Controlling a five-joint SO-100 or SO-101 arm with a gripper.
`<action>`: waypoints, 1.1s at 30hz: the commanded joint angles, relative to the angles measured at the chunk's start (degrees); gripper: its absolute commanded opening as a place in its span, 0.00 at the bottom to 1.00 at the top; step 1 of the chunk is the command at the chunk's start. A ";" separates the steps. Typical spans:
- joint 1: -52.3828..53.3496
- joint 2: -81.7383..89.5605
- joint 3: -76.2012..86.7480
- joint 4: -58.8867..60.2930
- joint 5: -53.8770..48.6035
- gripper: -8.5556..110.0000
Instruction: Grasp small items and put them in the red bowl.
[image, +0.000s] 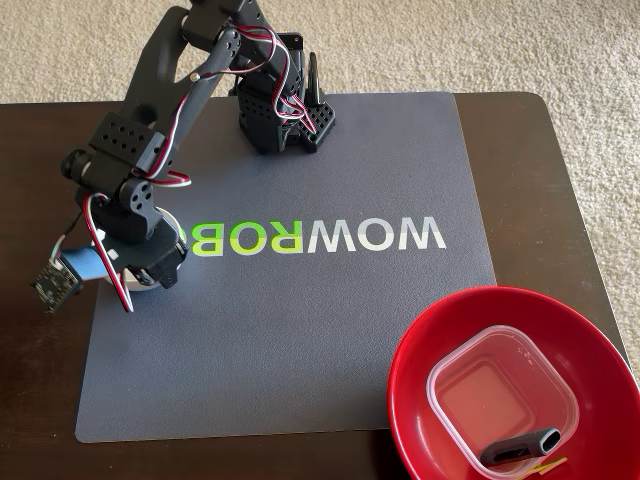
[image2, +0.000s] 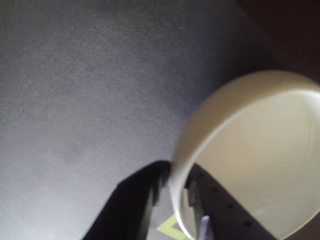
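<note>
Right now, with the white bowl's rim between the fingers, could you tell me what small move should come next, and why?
Probably a short lift straight up. In the wrist view the end effector straddles the white bowl's rim, one finger inside, one outside, apparently gripping. The fixed view shows the red bowl across the mat, already holding the tub and grey piece, so the white bowl must clear the mat first.

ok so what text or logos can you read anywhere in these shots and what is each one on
"WOWROBO", on the grey mat, printed upside down in the fixed view; the "WOW" part is white, the "ROBO" part yellow-green, its last letters partly hidden by the arm.
A yellow-green fragment of that print shows between the jaws in the wrist view; too little to read.
No other text is legible.
</note>
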 joint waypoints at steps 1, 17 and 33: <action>-4.04 7.82 -1.85 0.44 -3.78 0.07; -31.38 0.26 -37.00 18.72 -27.42 0.07; -58.97 -26.02 -95.19 23.82 -39.99 0.07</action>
